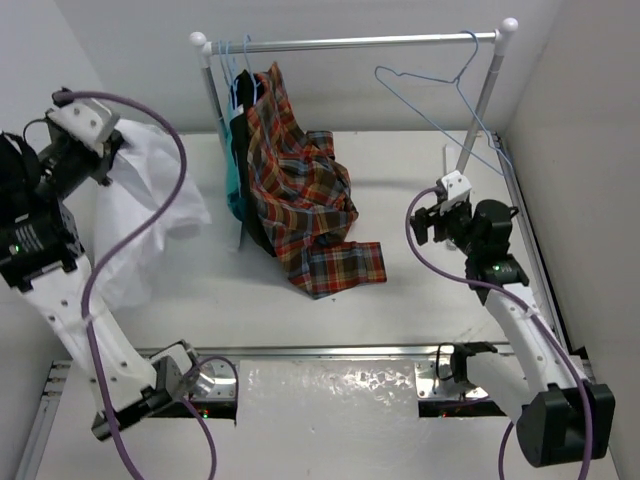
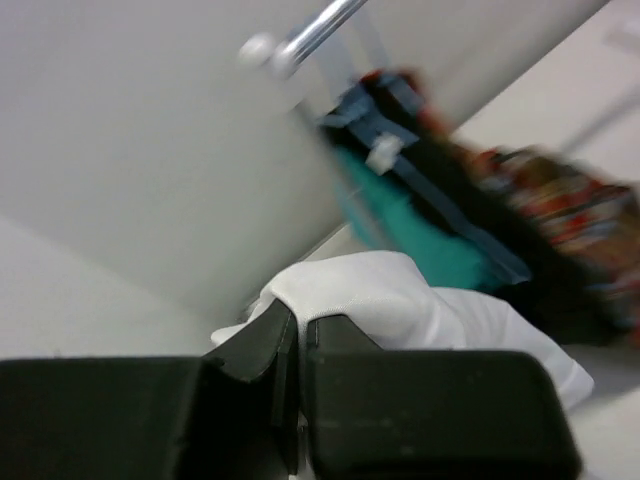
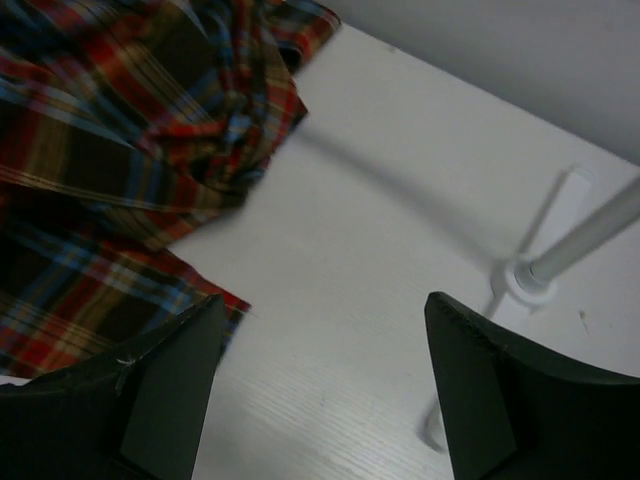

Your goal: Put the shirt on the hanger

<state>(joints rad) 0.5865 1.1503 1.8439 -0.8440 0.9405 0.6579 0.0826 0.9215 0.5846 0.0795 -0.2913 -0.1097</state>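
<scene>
The white shirt (image 1: 140,215) hangs from my left gripper (image 1: 112,152) at the far left, lifted, its lower part draping down to the table. In the left wrist view the gripper (image 2: 300,325) is shut on a fold of the shirt (image 2: 400,300). The bare light-blue wire hanger (image 1: 440,95) hangs by its hook from the right end of the rail. My right gripper (image 1: 432,222) is open and empty below and left of the hanger, above the table; its wrist view (image 3: 325,320) shows bare table between the fingers.
A metal clothes rail (image 1: 350,42) stands at the back on two posts. A red-orange plaid shirt (image 1: 300,195) and teal and black garments (image 1: 237,150) hang at its left end, the plaid one spilling onto the table. The right post's base (image 3: 525,280) is near my right gripper.
</scene>
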